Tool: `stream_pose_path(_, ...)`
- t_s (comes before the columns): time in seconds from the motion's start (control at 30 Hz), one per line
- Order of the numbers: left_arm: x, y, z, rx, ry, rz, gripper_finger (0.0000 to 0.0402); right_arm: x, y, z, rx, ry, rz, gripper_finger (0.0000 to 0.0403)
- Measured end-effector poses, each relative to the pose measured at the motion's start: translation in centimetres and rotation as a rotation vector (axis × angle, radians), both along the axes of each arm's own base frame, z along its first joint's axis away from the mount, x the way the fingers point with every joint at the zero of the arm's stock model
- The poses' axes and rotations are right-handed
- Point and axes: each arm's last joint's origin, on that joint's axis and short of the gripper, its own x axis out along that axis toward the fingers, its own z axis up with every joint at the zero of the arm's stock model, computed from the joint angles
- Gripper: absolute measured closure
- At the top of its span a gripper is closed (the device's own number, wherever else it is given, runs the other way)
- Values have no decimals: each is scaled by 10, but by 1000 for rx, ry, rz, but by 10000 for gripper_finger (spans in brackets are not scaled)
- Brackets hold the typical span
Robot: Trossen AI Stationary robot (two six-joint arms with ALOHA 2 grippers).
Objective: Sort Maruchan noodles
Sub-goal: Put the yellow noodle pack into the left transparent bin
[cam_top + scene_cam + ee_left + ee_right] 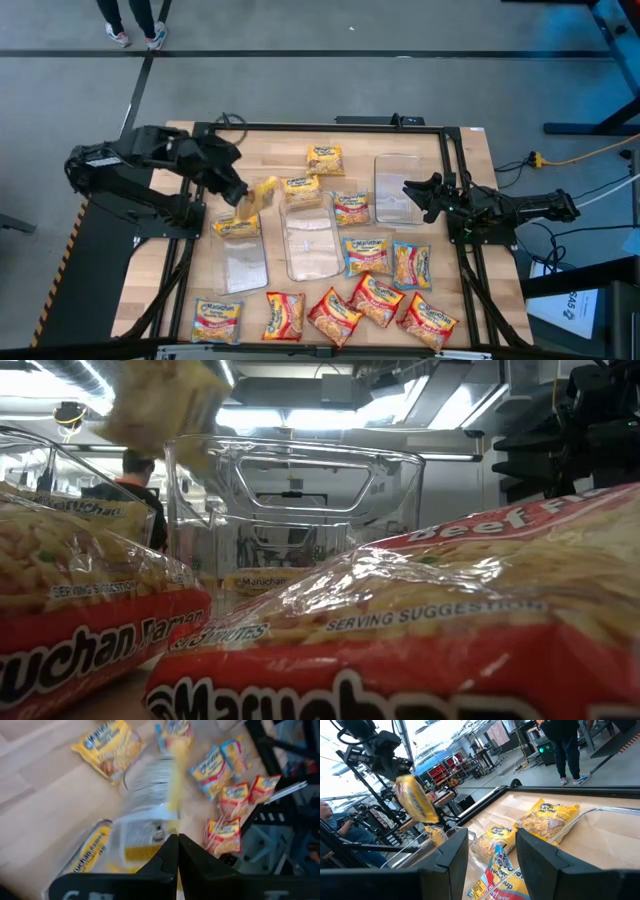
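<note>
High view: left gripper lifts yellow noodle packet.

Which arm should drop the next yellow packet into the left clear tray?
Left. The left gripper holds a yellow flat plastic noodle packet above the left clear plastic tray. The right gripper waits open and empty by the far right tray.

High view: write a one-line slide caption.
Left hand holds a yellow noodle packet above the clear trays; right hand waits open.
</note>
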Motion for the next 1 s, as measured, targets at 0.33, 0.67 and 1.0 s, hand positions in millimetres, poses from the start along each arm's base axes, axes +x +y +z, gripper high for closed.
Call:
stream_pose_path(0.33,26,-28,-15,-50,97,-64,402,0,0,0,0,0,0,242)
stream_pose_path(0.67,36,-48,-24,-40,152,-81,401,0,0,0,0,0,0,242)
stream_pose_path(1.0,45,-55,-35,1,222,-90,401,0,0,0,0,-1,0,242)
